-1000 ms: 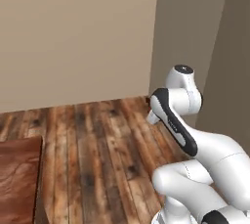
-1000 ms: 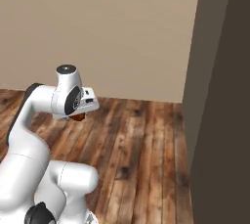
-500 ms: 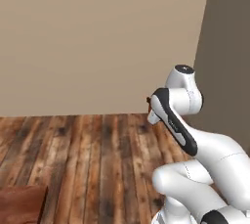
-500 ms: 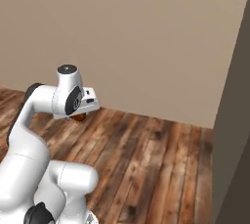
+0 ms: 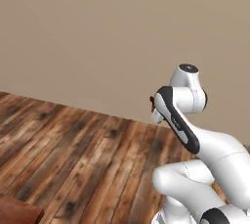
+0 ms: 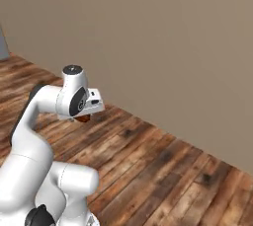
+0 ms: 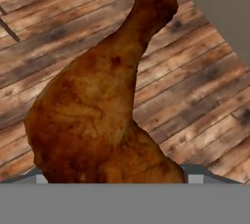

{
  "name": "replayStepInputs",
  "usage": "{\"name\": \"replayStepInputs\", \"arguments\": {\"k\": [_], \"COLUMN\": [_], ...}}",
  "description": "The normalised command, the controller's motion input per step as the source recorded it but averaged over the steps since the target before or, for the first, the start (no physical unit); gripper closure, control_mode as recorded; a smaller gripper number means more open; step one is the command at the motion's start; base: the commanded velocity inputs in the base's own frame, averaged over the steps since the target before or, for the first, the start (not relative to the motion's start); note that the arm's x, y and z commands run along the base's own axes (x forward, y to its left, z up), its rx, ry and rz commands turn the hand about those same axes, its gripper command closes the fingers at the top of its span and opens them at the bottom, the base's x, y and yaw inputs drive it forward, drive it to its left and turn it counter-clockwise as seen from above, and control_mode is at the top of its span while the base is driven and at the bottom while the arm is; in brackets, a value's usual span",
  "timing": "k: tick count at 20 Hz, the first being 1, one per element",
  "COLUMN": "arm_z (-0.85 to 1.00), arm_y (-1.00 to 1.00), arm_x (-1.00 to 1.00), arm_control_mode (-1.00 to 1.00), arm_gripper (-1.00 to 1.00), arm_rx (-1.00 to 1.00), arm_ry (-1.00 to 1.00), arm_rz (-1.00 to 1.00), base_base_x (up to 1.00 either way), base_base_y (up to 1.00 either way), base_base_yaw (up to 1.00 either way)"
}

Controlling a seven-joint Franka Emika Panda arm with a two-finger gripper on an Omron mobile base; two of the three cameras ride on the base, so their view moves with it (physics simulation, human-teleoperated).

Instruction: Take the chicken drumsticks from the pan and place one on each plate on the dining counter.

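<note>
One glossy reddish-brown cooked chicken drumstick (image 7: pixel 105 115) was carried in the end effector (image 6: pixel 83 116), whose jaws stood wide around the meat, closed on it rather than empty. In the hand view the drumstick lay directly ahead of the end effector, pressed right up against the camera, with its bulbous end nearest the fingers and its long axis running away from them to the thin bone end at the far edge of that view. In the right base view a small brown patch of it was seen just beneath the white hand, held high above the brown plank floor (image 6: pixel 163 170). No white plate and only a corner of the dining desk could be made out, so the placing step was judged not yet reachable; the coming move was judged to turn on bringing a plate beneath the hanging drumstick.

Against the earlier pictures, the whole background had shifted in both base views: the dark upright panel at the side was gone, and the plain beige wall (image 5: pixel 97 37) spread across. That was taken as travel of the base, not of the things. The arm's pose and the grip were unchanged.
</note>
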Motion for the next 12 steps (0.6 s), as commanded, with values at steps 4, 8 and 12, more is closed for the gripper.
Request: {"name": "replayStepInputs", "arguments": {"k": [4,8,12], "arm_z": [0.00,0.00,0.00], "arm_y": [0.00,0.00,0.00], "arm_x": [0.00,0.00,0.00], "arm_control_mode": [1.00,1.00,1.00], "arm_gripper": [1.00,1.00,1.00], "arm_rx": [0.00,0.00,0.00], "arm_ry": [0.00,0.00,0.00], "arm_rz": [0.00,0.00,0.00], "base_base_x": [0.81,0.82,0.89], "base_base_y": [0.00,0.00,-0.01], "base_base_yaw": [0.68,0.67,0.62]}}
